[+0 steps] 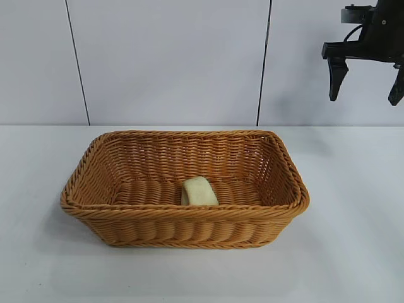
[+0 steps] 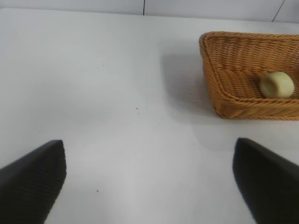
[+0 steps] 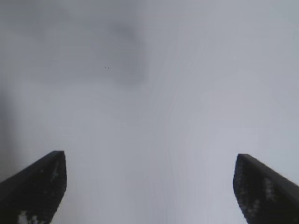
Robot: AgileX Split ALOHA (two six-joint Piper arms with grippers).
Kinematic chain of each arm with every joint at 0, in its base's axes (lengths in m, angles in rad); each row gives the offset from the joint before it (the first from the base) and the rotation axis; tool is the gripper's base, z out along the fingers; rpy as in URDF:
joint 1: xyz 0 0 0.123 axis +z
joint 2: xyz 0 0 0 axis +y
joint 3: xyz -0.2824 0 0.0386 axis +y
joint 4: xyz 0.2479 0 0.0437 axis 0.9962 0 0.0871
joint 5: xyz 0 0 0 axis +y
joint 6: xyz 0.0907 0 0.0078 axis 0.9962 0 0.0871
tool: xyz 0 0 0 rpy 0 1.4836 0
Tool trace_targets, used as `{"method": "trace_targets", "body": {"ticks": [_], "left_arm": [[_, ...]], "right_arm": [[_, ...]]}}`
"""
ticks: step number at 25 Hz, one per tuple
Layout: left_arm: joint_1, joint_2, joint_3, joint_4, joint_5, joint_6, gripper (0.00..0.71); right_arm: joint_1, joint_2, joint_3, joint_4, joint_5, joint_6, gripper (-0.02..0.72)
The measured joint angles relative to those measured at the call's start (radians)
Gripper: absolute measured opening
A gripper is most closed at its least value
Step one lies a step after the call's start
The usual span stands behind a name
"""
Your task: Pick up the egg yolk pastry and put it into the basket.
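Right gripper [image 1: 367, 81] hung high at far right of the ext view, above the table [image 1: 353, 252] and well clear of the basket [image 1: 126, 224], fingers spread wide w/ nothing between them. Its wrist cam showed only bare white surface between the two dark fingertips [image 3: 37, 186], no pastry, no wicker.

Left gripper [image 2: 149, 179] sat off to the left side, not visible in ext view; own wrist cam showed its fingers also wide apart & empty, pointed over the table w/ the basket's left end farther off.

Egg yolk pastry [image 1: 199, 191] lay inside the basket, on the woven floor near the front wall, roughly mid-length, slightly right of centre. Pale lump, dented face visible from left wrist cam [image 2: 276, 85]. Touching basket floor; looked close to or against the near wall, can't tell which. Nothing gripping it.

Progress judgement: pick + place look done. Pastry is in the basket, both grippers are free of it. Basket sat upright & flat on table, no tilt. What's left, prob just the right arm getting back to rest pose; left looked parked already. No other objects on table to handle. Risk low: the right gripper sat up & off to the right of the rim, so no obvious snag on the wicker.
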Motion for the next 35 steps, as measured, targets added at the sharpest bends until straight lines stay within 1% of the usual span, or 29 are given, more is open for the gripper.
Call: {"method": "trace_targets", "body": {"ticks": [7, 14, 17, 22, 26, 28, 32, 35], "left_arm": [[0.000, 0.000, 0.000, 0.000, 0.000, 0.000, 0.695], [0.000, 0.000, 0.000, 0.000, 0.000, 0.000, 0.695], [0.000, 0.000, 0.000, 0.000, 0.000, 0.000, 0.695], [0.000, 0.000, 0.000, 0.000, 0.000, 0.000, 0.695], [0.000, 0.000, 0.000, 0.000, 0.000, 0.000, 0.695], [0.000, 0.000, 0.000, 0.000, 0.000, 0.000, 0.695], [0.000, 0.000, 0.000, 0.000, 0.000, 0.000, 0.695], [0.000, 0.000, 0.000, 0.000, 0.000, 0.000, 0.695]], "right_arm": [[0.029, -0.172, 0.271, -0.002, 0.004, -0.023, 0.695], [0.073, -0.395, 0.564, 0.033, 0.002, -0.024, 0.695], [0.093, -0.504, 0.708, 0.033, 0.002, -0.031, 0.695], [0.096, -0.718, 0.949, 0.043, 0.000, -0.035, 0.695], [0.096, -0.902, 1.128, 0.044, -0.044, -0.054, 0.695], [0.096, -0.989, 1.207, 0.044, -0.084, -0.075, 0.695], [0.096, -1.175, 1.345, 0.044, -0.158, -0.084, 0.695], [0.096, -1.308, 1.413, 0.044, -0.177, -0.091, 0.695]]}}
